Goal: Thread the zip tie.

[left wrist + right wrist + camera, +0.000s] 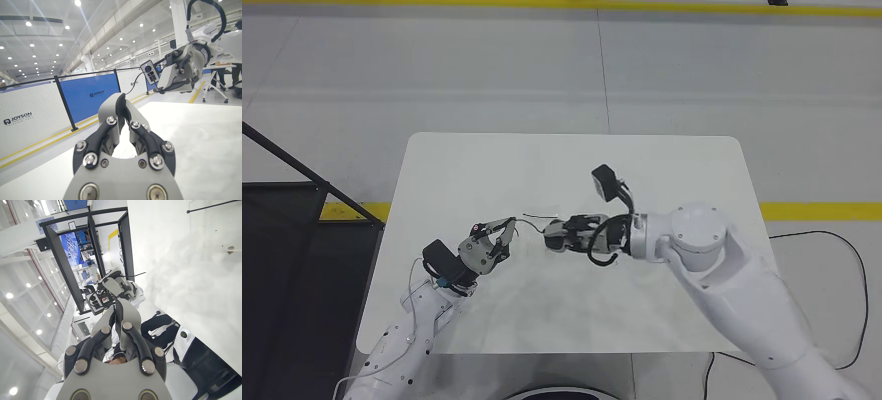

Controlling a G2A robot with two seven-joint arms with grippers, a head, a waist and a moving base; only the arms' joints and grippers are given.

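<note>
The left gripper [122,100] is pressed together on one end of the zip tie [140,273]. The right gripper [116,303] is likewise closed, with the other end pinched at its tips. The tie is carried as a thin arc between the two grippers, above the desk [662,180] and apart from it.

A missed insertion is judged the main risk, since the strap is thin and flexible and its tip can be deflected past the head. If the grippers are drawn apart, the tie may be pulled from the pads. If they are driven together, the arc may buckle or the fingertips may collide.

The nearest obstruction is judged to be the right arm's camera housing [607,182] and looped cable [600,256]. A brown speck [230,247] lies on the desk, well apart.
</note>
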